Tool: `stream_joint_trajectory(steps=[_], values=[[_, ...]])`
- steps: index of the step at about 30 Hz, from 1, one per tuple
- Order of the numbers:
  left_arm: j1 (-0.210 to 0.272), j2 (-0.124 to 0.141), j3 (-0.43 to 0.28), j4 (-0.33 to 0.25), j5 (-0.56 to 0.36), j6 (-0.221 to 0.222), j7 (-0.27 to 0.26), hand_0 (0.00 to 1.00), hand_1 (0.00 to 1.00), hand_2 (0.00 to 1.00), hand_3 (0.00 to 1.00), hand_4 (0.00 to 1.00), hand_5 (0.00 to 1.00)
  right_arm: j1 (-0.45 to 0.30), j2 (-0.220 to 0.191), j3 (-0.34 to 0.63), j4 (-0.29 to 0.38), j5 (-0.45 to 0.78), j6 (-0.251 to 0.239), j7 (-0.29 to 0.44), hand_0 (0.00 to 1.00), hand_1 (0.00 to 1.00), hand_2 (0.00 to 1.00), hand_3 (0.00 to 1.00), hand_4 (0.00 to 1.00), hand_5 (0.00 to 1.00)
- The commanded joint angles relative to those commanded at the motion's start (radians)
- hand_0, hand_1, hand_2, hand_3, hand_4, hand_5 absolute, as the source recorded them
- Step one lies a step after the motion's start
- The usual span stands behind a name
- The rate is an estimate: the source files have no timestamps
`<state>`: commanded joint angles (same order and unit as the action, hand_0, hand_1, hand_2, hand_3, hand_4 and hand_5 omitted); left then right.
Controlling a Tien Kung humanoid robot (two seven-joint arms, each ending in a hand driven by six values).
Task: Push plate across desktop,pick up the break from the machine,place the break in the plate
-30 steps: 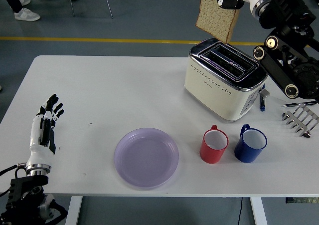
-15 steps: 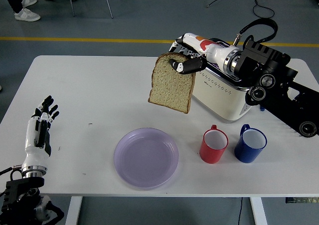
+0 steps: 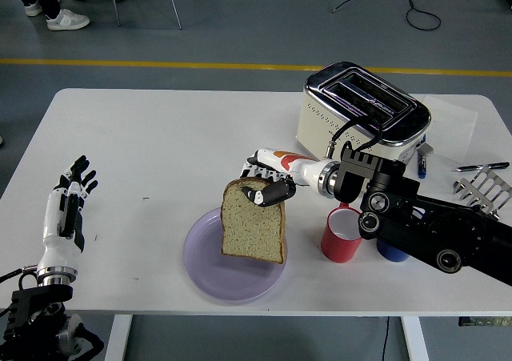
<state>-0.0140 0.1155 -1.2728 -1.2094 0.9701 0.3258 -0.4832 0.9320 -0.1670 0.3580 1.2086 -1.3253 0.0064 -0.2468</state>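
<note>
A slice of brown bread (image 3: pixel 253 225) hangs upright from my right hand (image 3: pixel 268 186), whose fingers pinch its top edge. The slice is over the right half of the lilac plate (image 3: pixel 210 258), its lower edge close to or touching the plate; contact cannot be told. The plate lies near the table's front edge. Behind, at the right, the cream and chrome toaster (image 3: pixel 360 125) stands with empty slots. My left hand (image 3: pixel 70 203) hovers at the table's left edge, fingers spread, holding nothing.
A red mug (image 3: pixel 339 239) stands right of the plate, under my right forearm; a blue mug (image 3: pixel 388 251) behind the arm is mostly hidden. A pen (image 3: pixel 480 167), a metal rack (image 3: pixel 484 186) and a small blue item (image 3: pixel 422 163) lie at the far right.
My right arm swung the bread from high above the toaster down and left to the plate. The left hand stayed almost still.
</note>
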Motion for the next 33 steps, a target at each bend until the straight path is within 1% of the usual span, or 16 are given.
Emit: stream_joint_trajectory(steps=[3, 6, 7, 8, 13, 14, 17, 19, 20, 25, 26, 29, 31, 32, 33], values=[[-0.002, -0.001, 0.002, 0.0, 0.0, 0.0, 0.001, 0.834, 0.864, 0.934, 0.897, 0.502, 0.904, -0.013, 0.019, 0.001, -0.025, 0.014, -0.014, 0.019, 0.137, 0.241, 0.333, 0.412, 0.331, 0.163], [0.001, -0.001, 0.002, -0.001, 0.0, 0.0, 0.0, 0.834, 0.864, 0.934, 0.897, 0.502, 0.904, -0.021, 0.029, 0.002, -0.042, 0.022, -0.022, 0.024, 0.137, 0.241, 0.333, 0.412, 0.331, 0.163], [0.004, 0.0, 0.0, -0.001, -0.001, 0.0, -0.001, 0.834, 0.864, 0.934, 0.897, 0.502, 0.904, -0.025, 0.037, 0.001, -0.057, 0.029, -0.022, 0.025, 0.137, 0.241, 0.333, 0.412, 0.331, 0.163], [0.005, 0.001, -0.001, -0.001, -0.001, 0.001, -0.001, 0.836, 0.864, 0.934, 0.895, 0.503, 0.894, -0.026, 0.04, 0.0, -0.063, 0.032, -0.022, 0.025, 0.163, 0.265, 0.35, 0.415, 0.318, 0.182], [0.005, 0.003, -0.001, -0.001, -0.001, 0.001, 0.001, 0.836, 0.864, 0.934, 0.895, 0.503, 0.894, -0.035, 0.066, -0.012, -0.115, 0.042, -0.026, 0.028, 0.163, 0.265, 0.35, 0.415, 0.318, 0.182], [0.001, 0.003, 0.0, -0.002, -0.001, 0.004, 0.003, 0.839, 0.863, 0.934, 0.889, 0.5, 0.879, -0.037, 0.068, -0.02, -0.119, 0.052, -0.037, 0.032, 0.297, 0.346, 0.402, 0.435, 0.314, 0.204], [-0.004, 0.003, 0.001, -0.004, 0.0, 0.007, 0.005, 0.839, 0.863, 0.934, 0.889, 0.5, 0.879, -0.042, 0.077, -0.035, -0.129, 0.058, -0.062, 0.045, 0.297, 0.346, 0.402, 0.435, 0.314, 0.204], [-0.005, 0.003, 0.0, -0.004, 0.001, 0.008, 0.007, 0.839, 0.863, 0.934, 0.889, 0.5, 0.879, -0.046, 0.082, -0.041, -0.138, 0.058, -0.077, 0.06, 0.297, 0.346, 0.402, 0.435, 0.314, 0.204], [-0.005, 0.003, 0.001, -0.003, -0.002, 0.007, 0.009, 0.839, 0.863, 0.934, 0.887, 0.49, 0.835, -0.048, 0.084, -0.047, -0.144, 0.057, -0.087, 0.081, 0.379, 0.459, 0.5, 0.502, 0.319, 0.31], [-0.001, 0.002, -0.001, -0.002, -0.005, 0.007, 0.013, 0.839, 0.863, 0.934, 0.887, 0.49, 0.835, -0.059, 0.087, -0.064, -0.178, 0.067, -0.118, 0.172, 0.379, 0.459, 0.5, 0.502, 0.319, 0.31], [0.0, 0.001, -0.002, -0.002, -0.005, 0.007, 0.013, 0.839, 0.862, 0.934, 0.888, 0.494, 0.83, -0.06, 0.089, -0.068, -0.187, 0.062, -0.123, 0.185, 0.538, 0.616, 0.635, 0.695, 0.507, 0.412], [-0.001, 0.0, -0.001, -0.002, -0.005, 0.007, 0.014, 0.839, 0.862, 0.934, 0.888, 0.494, 0.83, -0.062, 0.098, -0.073, -0.213, 0.047, -0.151, 0.228, 0.538, 0.616, 0.635, 0.695, 0.507, 0.412], [-0.002, -0.001, -0.001, -0.002, -0.005, 0.007, 0.014, 0.839, 0.862, 0.934, 0.888, 0.494, 0.83, -0.061, 0.102, -0.073, -0.222, 0.032, -0.161, 0.244, 0.538, 0.616, 0.635, 0.695, 0.507, 0.412], [-0.003, -0.002, -0.001, 0.0, -0.005, 0.006, 0.014, 0.84, 0.862, 0.934, 0.888, 0.495, 0.829, -0.06, 0.105, -0.072, -0.228, 0.016, -0.166, 0.25, 0.71, 0.724, 0.776, 0.858, 0.607, 0.482], [-0.003, -0.003, -0.001, 0.0, -0.005, 0.006, 0.015, 0.84, 0.862, 0.934, 0.888, 0.495, 0.829, -0.06, 0.106, -0.071, -0.229, 0.009, -0.168, 0.253, 0.71, 0.724, 0.776, 0.858, 0.607, 0.482]])
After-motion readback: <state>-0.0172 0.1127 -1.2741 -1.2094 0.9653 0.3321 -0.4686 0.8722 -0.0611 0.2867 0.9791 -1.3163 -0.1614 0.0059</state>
